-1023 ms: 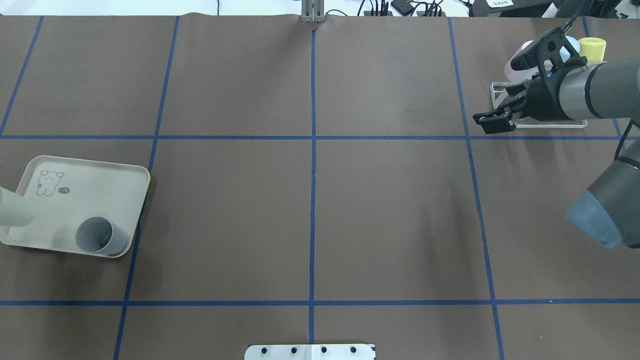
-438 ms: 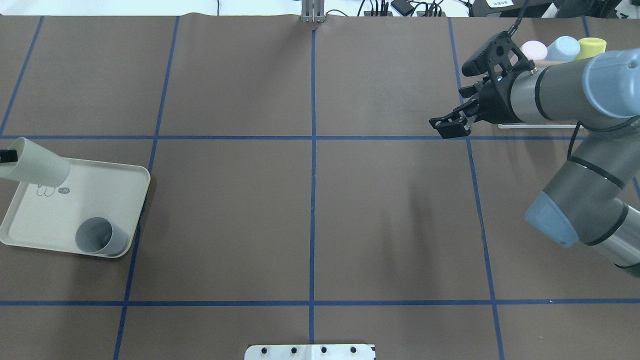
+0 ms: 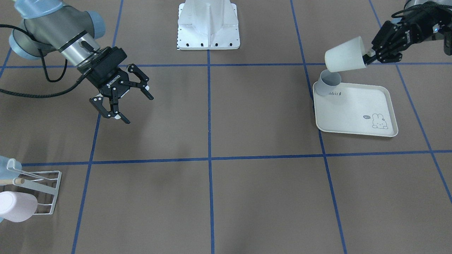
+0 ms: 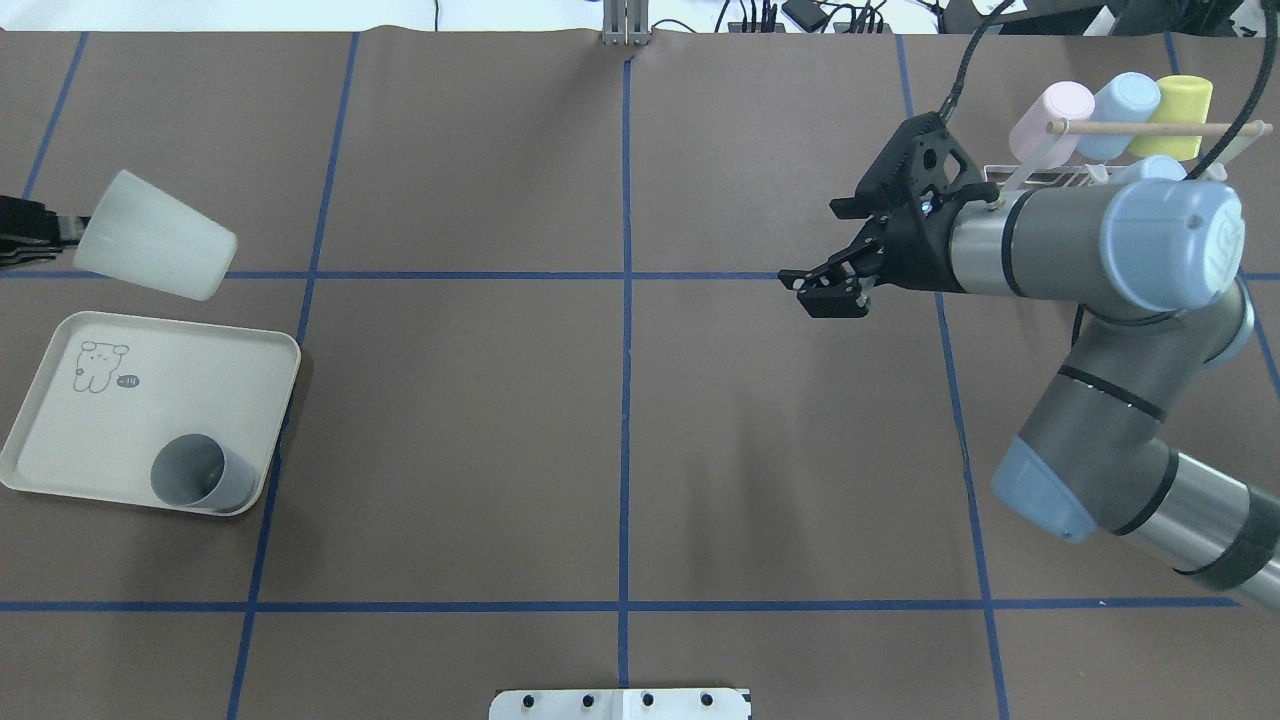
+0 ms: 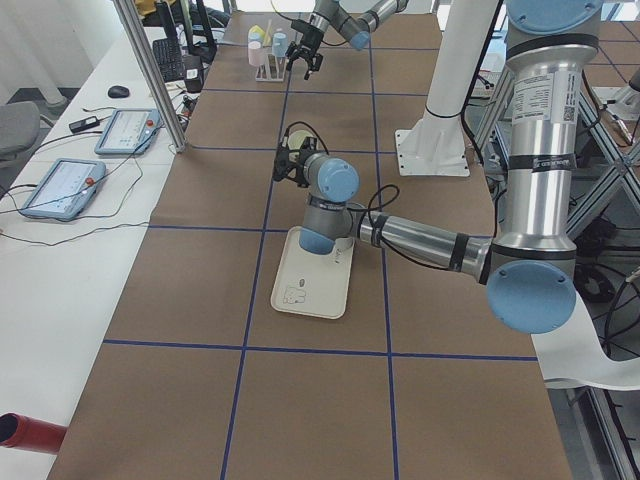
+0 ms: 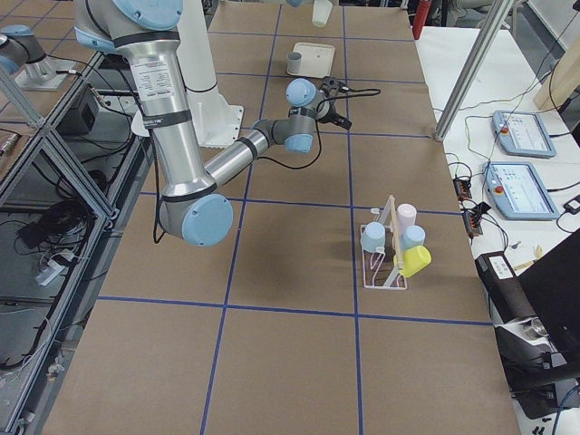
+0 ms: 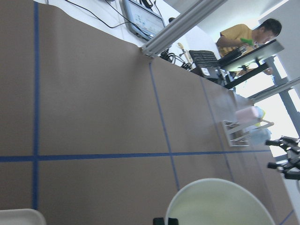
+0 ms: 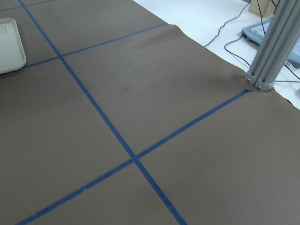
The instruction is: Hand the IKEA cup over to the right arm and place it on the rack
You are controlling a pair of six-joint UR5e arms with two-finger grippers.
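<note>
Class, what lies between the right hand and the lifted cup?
Overhead view: only bare brown mat with blue tape lines between the black two-finger right hand and pale tapered plastic cup.

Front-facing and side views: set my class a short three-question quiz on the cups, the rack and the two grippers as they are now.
1. How many cups sit on the rack?
2. True or false: the right gripper has its jaws shut on a cup.
3. The white cup is held by: A the right gripper, B the left gripper, C the rack.
Key: 1 four; 2 false; 3 B.
</note>
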